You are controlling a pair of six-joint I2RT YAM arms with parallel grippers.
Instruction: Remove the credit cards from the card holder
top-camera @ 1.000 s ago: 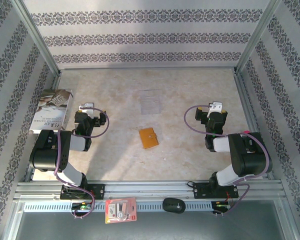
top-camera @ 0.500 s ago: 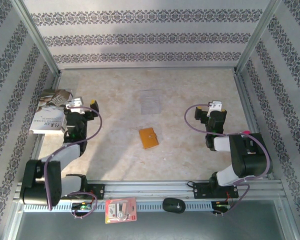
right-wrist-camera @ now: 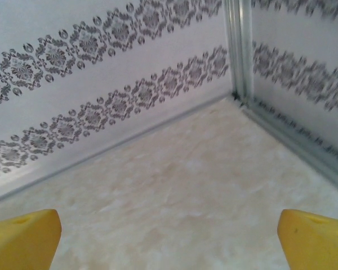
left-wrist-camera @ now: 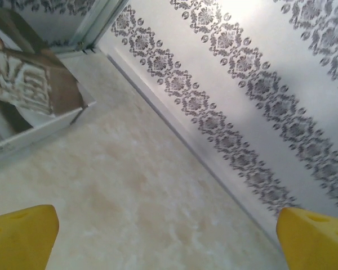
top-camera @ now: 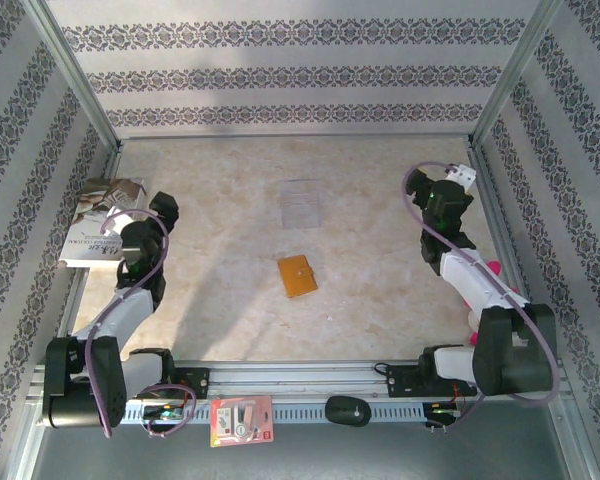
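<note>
Swinging outward within the last second, both arms leave the flat orange-tan leather card holder [top-camera: 297, 276] closed and untouched at frame centre; left fingers [left-wrist-camera: 22, 236] and right fingers [right-wrist-camera: 312, 236] gape empty, so extraction looks unstarted.

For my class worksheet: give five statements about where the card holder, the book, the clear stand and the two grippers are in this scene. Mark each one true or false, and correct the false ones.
1. The card holder lies closed on the table, between the two arms. True.
2. The left gripper is shut on a card. False: its fingers stand wide apart with nothing between them.
3. The book lies at the left edge of the table. True.
4. The right gripper is touching the card holder. False: it is open and points at the far right corner, well apart from the card holder.
5. The clear stand lies nearer the arms' bases than the card holder. False: it lies beyond the card holder, toward the back wall.
</note>
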